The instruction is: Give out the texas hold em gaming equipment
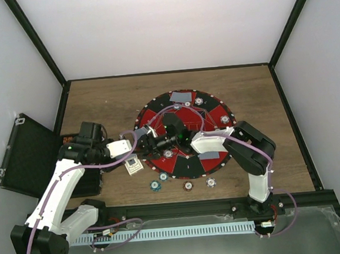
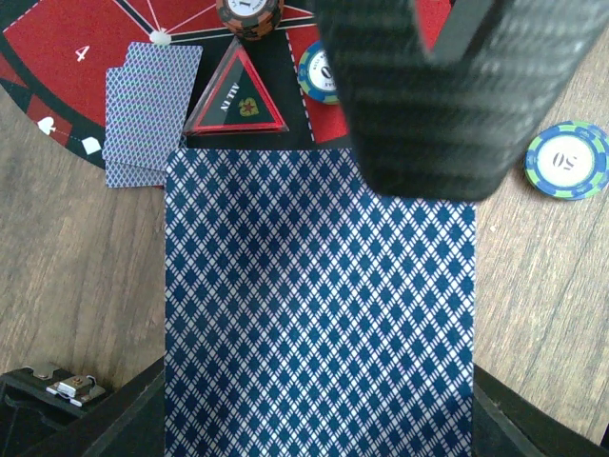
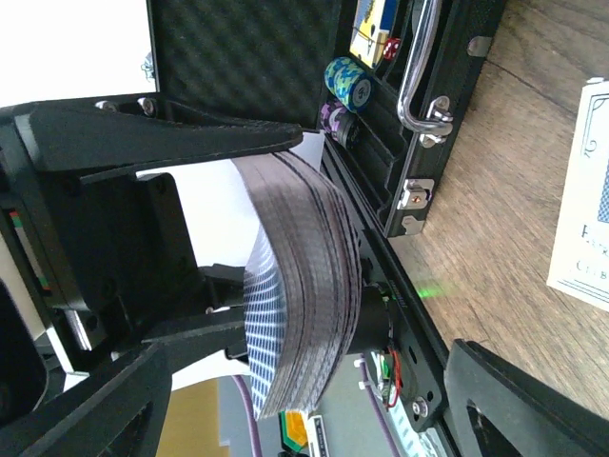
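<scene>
- Deck (image 2: 319, 305): my left gripper (image 2: 319, 419) is squeezing it shut by the long edges, back up and bowing a little. I am holding it out over the mat's 9 o'clock rim so the top card is facing the other hand.
- Right gripper (image 3: 304, 371): this one is hovering at the deck's free end with its fingers standing apart, one on each side of the stack. One finger (image 2: 447, 105) is lying across the deck's 1 o'clock corner. I judge this is the set-up for sliding a single card off.
- Mat (image 1: 157, 113): it is lying at table centre, and its red and black sectors are serving as seats.
- Dealt cards (image 1: 181, 96): one lot is resting at the mat's 12 o'clock, another at 5 o'clock. A pair is lying at the deck's 11 o'clock on the sector marked 4.
- Chips (image 1: 188, 185): several are sitting on the wood off the mat's 6 o'clock edge, probably waiting for seats. Others are sitting on sectors.
- Marker (image 2: 236, 95): this triangle reading "ALL IN" is lying at the deck's 12 o'clock.
- Case (image 1: 25, 153): it is standing open well off the mat's 9 o'clock, with more chips showing inside.
- Box (image 1: 133, 165): this card box is lying at the mat's 8 o'clock, just beside the rim.
</scene>
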`<act>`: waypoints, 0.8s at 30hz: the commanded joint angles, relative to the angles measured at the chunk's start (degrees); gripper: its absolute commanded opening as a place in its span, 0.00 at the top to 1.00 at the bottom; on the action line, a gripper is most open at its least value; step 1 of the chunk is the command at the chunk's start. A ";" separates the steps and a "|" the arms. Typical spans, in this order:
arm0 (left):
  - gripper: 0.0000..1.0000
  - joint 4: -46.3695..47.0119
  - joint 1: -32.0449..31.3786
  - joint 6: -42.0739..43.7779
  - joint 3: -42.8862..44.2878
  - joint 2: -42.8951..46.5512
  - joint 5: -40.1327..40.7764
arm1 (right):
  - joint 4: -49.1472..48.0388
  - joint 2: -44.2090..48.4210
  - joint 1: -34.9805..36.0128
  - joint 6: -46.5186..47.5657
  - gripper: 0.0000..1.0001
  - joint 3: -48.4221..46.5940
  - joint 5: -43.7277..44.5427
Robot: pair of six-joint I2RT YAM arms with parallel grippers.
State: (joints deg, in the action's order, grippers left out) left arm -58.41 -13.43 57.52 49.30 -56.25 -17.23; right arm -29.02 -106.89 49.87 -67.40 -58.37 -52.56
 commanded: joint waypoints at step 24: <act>0.76 0.34 0.24 0.54 0.31 1.46 -1.22 | -5.97 -11.26 -0.69 -5.13 0.36 -6.26 -2.32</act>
State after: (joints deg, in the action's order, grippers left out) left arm -58.65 -13.43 57.43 49.30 -56.18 -17.26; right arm -36.67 -120.01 51.51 -73.97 -67.44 -55.53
